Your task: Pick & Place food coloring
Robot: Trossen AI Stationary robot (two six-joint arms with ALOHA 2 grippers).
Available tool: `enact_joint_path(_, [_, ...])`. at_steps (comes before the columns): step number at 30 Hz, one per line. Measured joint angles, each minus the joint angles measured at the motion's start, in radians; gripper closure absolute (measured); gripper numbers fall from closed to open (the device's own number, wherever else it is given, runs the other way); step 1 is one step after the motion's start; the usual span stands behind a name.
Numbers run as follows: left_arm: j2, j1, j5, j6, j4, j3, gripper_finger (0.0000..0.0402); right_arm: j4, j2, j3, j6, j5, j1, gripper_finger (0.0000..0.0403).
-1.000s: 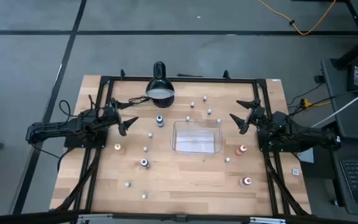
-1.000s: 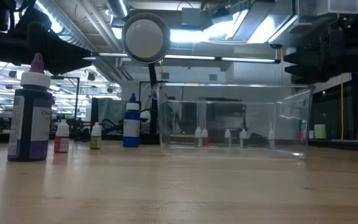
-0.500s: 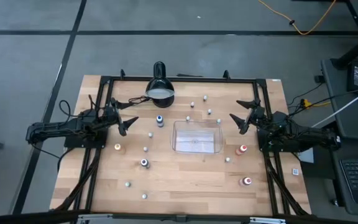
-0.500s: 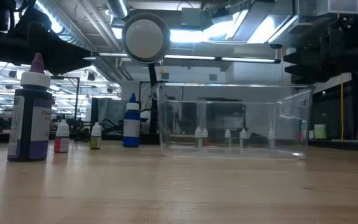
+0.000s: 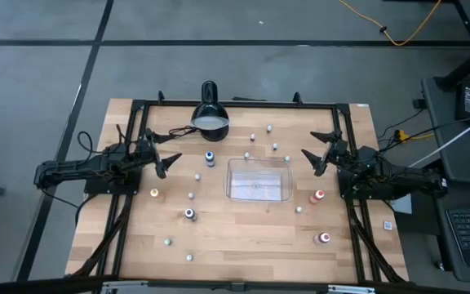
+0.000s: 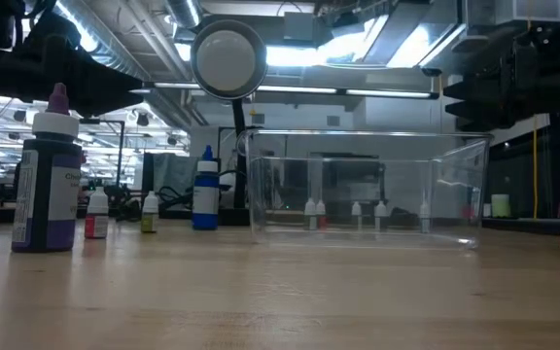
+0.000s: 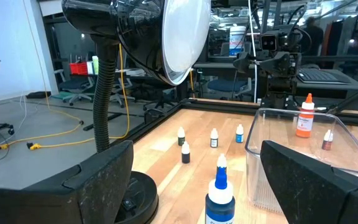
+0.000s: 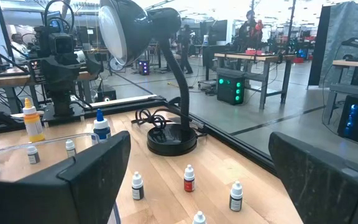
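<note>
Left tool at the frame's left, fingers spread apart, holding nothing; right tool at the right, likewise spread and empty; food coloring bottles stand scattered on the table around the clear tray — black desk lamp above centre

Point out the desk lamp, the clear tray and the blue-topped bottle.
desk lamp (image 5: 210, 119): high view, on its dome shade.
clear tray (image 5: 258, 161): high view, on its far rim.
blue-topped bottle (image 6: 205, 194): low view, on its body.
</note>
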Motion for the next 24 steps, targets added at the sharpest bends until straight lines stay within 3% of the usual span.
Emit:
enact_joint_path(12, [0.000,0.000,0.000,0.000,0.000,0.000,0.0054,0.000,0.000,0.000,-0.104,0.000,0.000,0.0021])
enact_joint_path(24, [0.000,0.000,0.000,0.000,0.000,0.000,0.0054,0.000,0.000,0.000,-0.105,0.000,0.000,0.0021])
